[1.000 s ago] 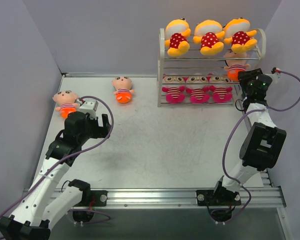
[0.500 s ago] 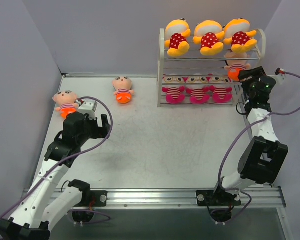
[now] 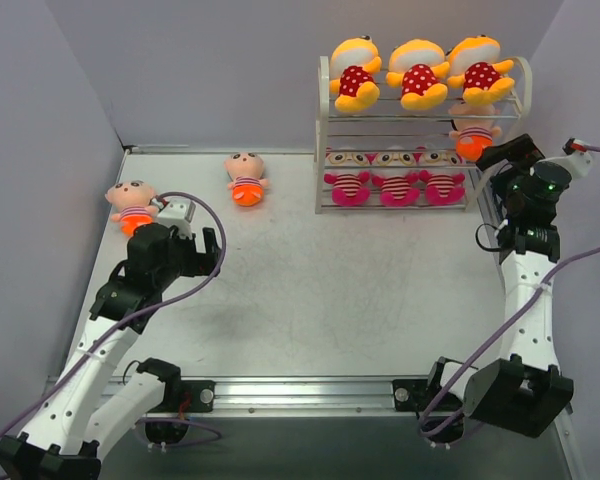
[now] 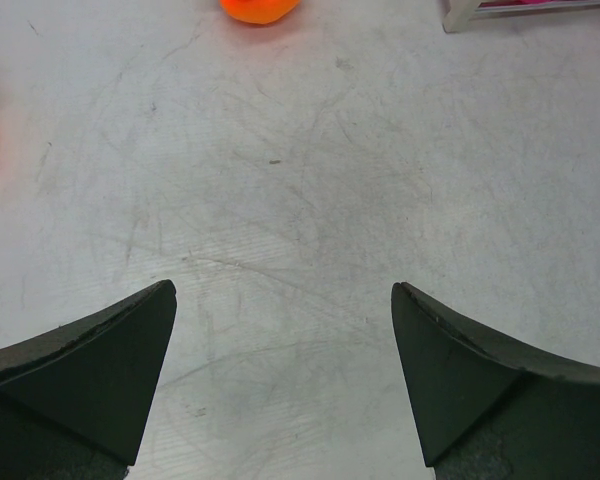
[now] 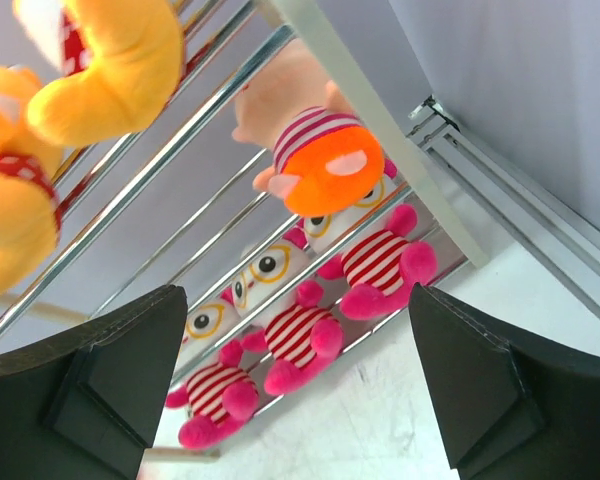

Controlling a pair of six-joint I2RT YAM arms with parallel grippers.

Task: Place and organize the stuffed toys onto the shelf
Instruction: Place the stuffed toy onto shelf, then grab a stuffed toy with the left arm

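Backed right gripper (image 3: 502, 155) off rightward from the shelf (image 3: 323, 130), away from the peach-faced doll (image 3: 471, 135) on the middle tier. Swung its elbow (image 3: 510, 400) back toward the near edge.

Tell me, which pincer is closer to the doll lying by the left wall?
Left. The left pincer sits just beside that doll; the right pincer is across the table, at the shelf.

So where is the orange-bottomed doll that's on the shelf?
In the top view, the peach doll sits at the right end of the shelf's middle tier, below the rightmost yellow doll and above the rightmost pink doll.
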